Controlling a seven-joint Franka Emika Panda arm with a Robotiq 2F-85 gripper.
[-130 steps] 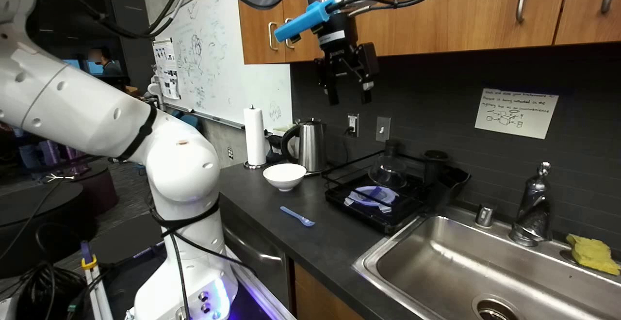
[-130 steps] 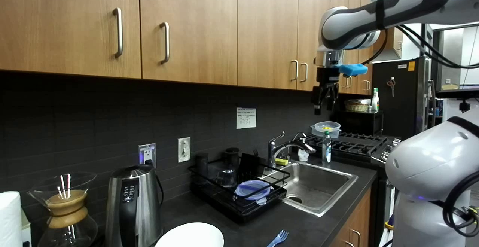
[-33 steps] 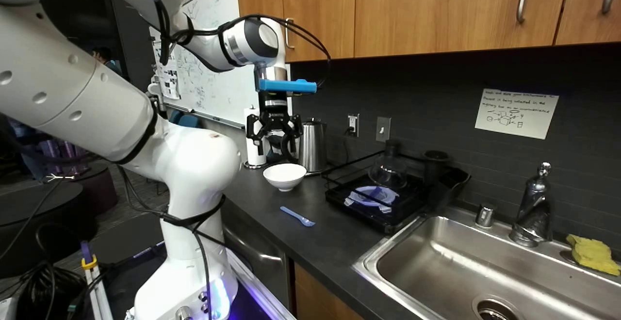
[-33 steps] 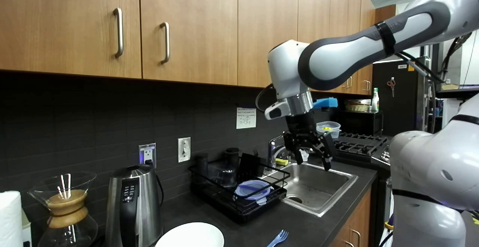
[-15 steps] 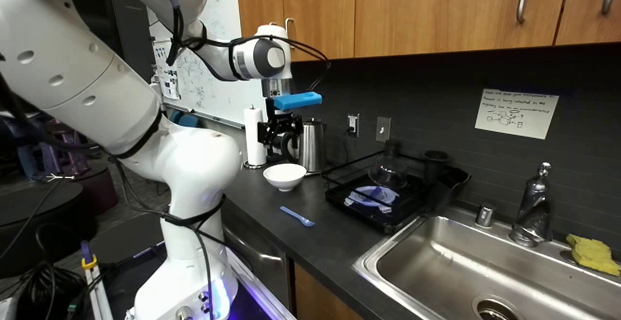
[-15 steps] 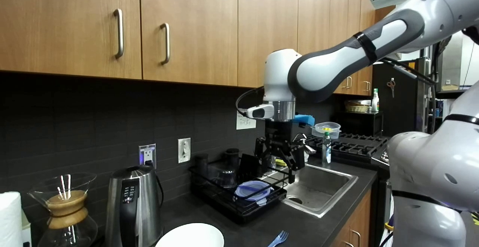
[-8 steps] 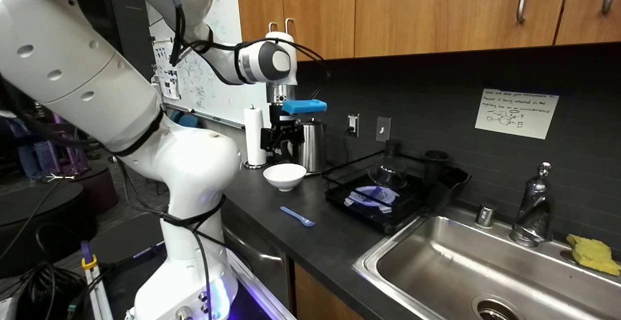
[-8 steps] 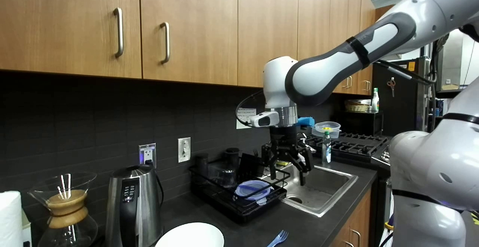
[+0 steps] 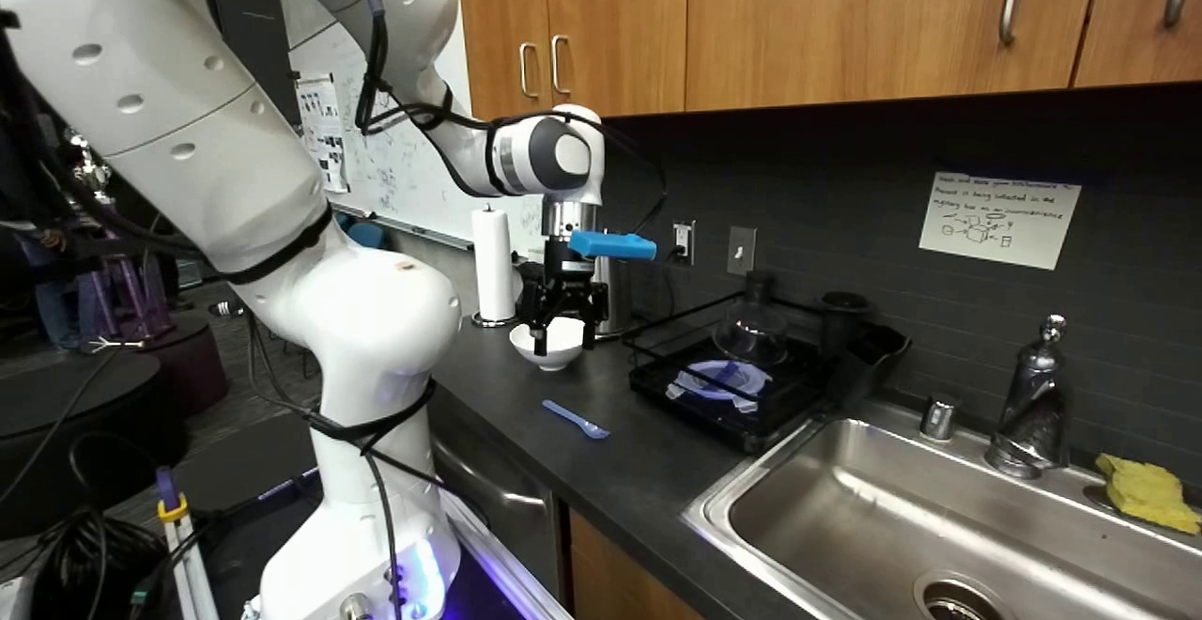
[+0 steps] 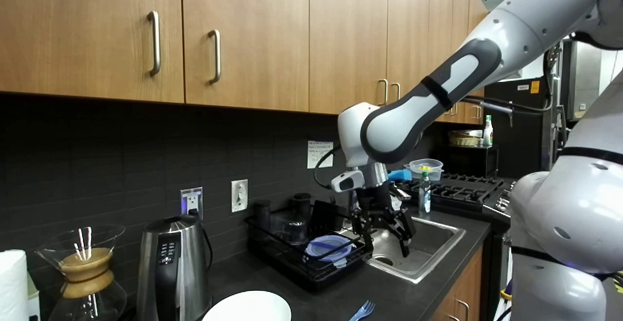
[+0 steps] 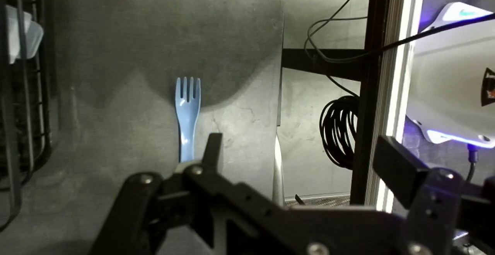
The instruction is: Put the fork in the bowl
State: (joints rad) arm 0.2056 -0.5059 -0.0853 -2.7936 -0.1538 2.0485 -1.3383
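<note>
The blue fork [image 9: 575,419] lies flat on the dark counter, and its tines show at the lower edge of an exterior view [image 10: 362,310]. Behind it stands the white bowl [image 9: 561,354], upright, partly covered there by my fingers; the wrist view does not include it. My gripper [image 9: 564,342] hangs in the air above the counter, fingers pointing down and spread wide with nothing between them. In the wrist view the fork [image 11: 188,119] is left of the gap of the gripper [image 11: 302,150], outside the jaws. Part of the fork's handle is hidden behind the left finger [image 11: 212,150].
A black dish rack [image 9: 648,385] with a lidded container stands beside the fork, and the steel sink [image 9: 714,512] lies beyond it. The kettle [image 10: 168,262] and paper towel roll [image 9: 493,263] are near the bowl. The counter's front edge [image 9: 526,456] runs close to the fork.
Earlier my arm swung over from high near the sink side. During the last second my gripper has come lower and shifted slightly, staying open. Fork and bowl have not moved.
</note>
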